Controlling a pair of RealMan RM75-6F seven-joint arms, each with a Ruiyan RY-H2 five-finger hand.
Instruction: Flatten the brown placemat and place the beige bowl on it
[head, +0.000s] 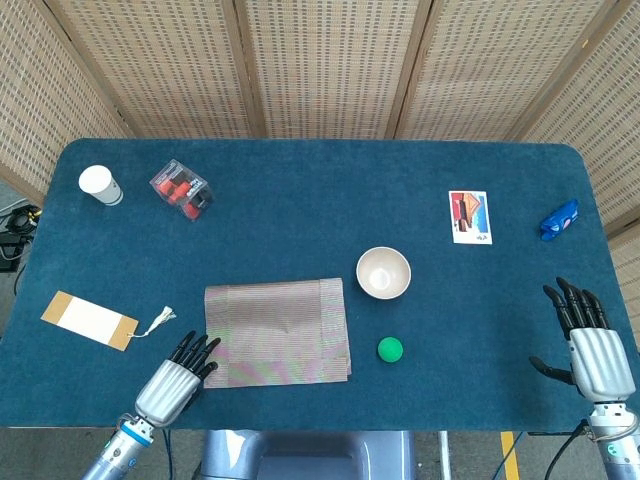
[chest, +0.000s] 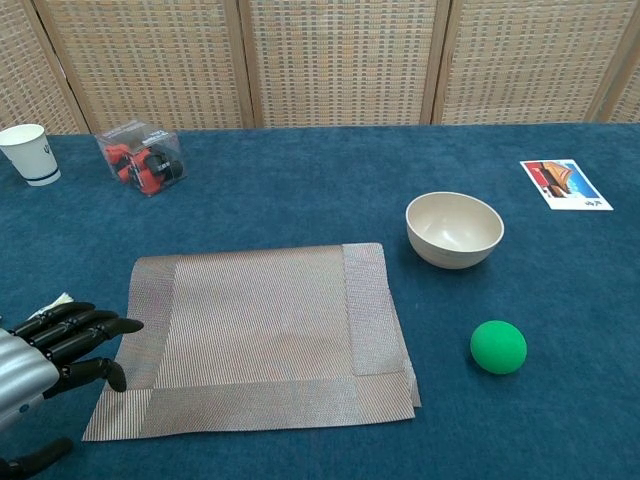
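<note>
The brown placemat (head: 275, 332) (chest: 260, 335) lies near the table's front edge, folded in half with the fold along its back edge. The beige bowl (head: 384, 272) (chest: 454, 228) stands upright and empty to the mat's upper right, apart from it. My left hand (head: 176, 377) (chest: 50, 348) is open at the mat's front left corner, fingers stretched out with their tips at the mat's left edge. My right hand (head: 588, 343) is open near the front right corner of the table, far from the bowl; the chest view does not show it.
A green ball (head: 390, 348) (chest: 498, 346) lies just right of the mat. A tagged card (head: 90, 319) lies at the left. A white cup (head: 100, 184), a clear box with red parts (head: 181, 189), a picture card (head: 470, 217) and a blue object (head: 559, 219) sit farther back.
</note>
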